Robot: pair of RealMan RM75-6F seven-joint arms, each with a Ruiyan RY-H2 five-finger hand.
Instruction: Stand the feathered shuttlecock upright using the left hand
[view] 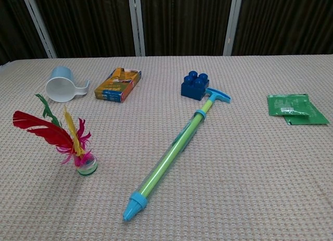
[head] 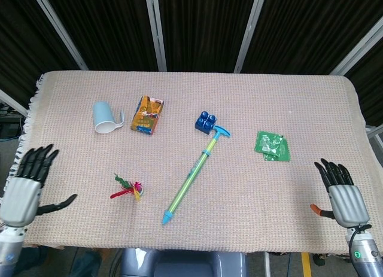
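Observation:
The feathered shuttlecock [head: 128, 188] [view: 67, 142] stands upright on its round base on the cloth, red, yellow, green and pink feathers fanning up and to the left. Nothing touches it. My left hand [head: 25, 187] hangs open at the table's left edge, well to the left of the shuttlecock, fingers spread and thumb out. My right hand [head: 342, 193] is open near the front right corner, holding nothing. The chest view shows neither hand.
A long green and blue toy pump [head: 195, 174] [view: 177, 148] lies diagonally just right of the shuttlecock. A light blue mug [head: 105, 118] on its side, an orange box [head: 148, 114], a blue brick [head: 206, 122] and a green packet [head: 273, 145] lie further back.

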